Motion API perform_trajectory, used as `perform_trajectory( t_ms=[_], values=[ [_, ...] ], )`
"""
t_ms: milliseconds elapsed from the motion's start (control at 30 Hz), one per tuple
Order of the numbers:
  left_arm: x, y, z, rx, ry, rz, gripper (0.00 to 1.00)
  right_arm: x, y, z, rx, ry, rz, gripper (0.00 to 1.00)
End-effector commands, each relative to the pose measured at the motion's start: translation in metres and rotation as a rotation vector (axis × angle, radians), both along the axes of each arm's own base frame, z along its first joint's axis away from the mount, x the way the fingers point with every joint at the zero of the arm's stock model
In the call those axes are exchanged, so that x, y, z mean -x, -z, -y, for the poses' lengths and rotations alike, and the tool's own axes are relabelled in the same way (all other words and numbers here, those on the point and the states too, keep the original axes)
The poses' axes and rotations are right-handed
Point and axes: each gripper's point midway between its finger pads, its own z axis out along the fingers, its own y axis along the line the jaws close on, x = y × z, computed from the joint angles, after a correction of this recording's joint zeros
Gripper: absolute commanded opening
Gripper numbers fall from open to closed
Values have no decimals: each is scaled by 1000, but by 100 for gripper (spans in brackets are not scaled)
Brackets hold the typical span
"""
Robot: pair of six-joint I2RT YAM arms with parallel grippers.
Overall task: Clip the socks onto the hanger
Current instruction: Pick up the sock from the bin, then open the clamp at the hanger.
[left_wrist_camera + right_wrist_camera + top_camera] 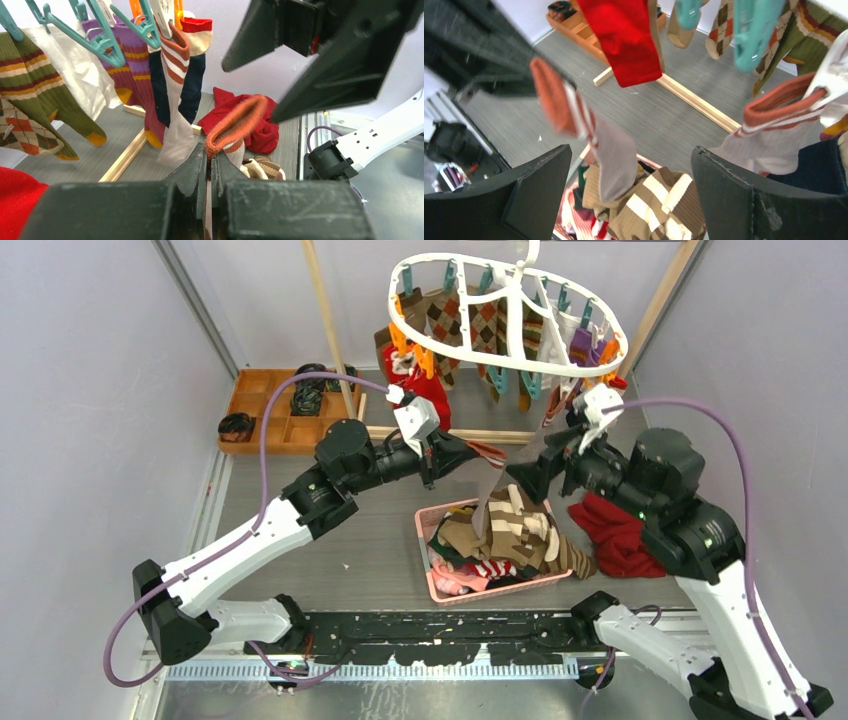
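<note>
Pinching the orange-cuffed sock [235,125] at the cuff, the left fingers [192,170] are clenched on it. It hangs long axis vertical, toe end down toward the basket [424,550], below the near rim of the hanger [520,364]. The right fingers [539,190] are spread wide and empty, facing the left arm, with the sock just off their tips and centred on the gap. Judgement: the cuff has to go up and back to a peg, and the right arm is nearer the pegs.

Basket [423,540] of socks [510,535] centre; hanger [450,256] behind, above; cloth [615,535] right of basket; tray [262,390] back left.
</note>
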Motion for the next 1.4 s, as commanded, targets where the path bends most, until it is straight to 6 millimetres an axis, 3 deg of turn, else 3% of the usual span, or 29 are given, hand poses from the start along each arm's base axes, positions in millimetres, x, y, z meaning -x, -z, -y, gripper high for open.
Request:
perform_trajectory(
  t_ms=[0,200,433,667,933,1100,1267,1367],
  values=[
    [8,-34,-2,95,36,71,0,20,-5,-5,55,-143,184,96],
    [12,-35,3,109,73,61,0,21,6,-7,78,-172,227,96],
    [19,-37,7,126,119,49,0,13,-1,-21,35,-212,265,89],
    [20,-36,9,131,130,41,0,7,-11,-31,2,-237,281,66],
    [17,-32,12,126,128,25,0,14,-12,-33,3,-265,253,18],
    [16,-28,12,119,125,14,0,15,-10,-20,20,-203,248,5],
    [24,-28,7,134,148,22,34,17,-2,2,113,-128,243,5],
    [27,-32,-2,159,150,20,63,21,8,16,192,-96,234,4]
  ],
)
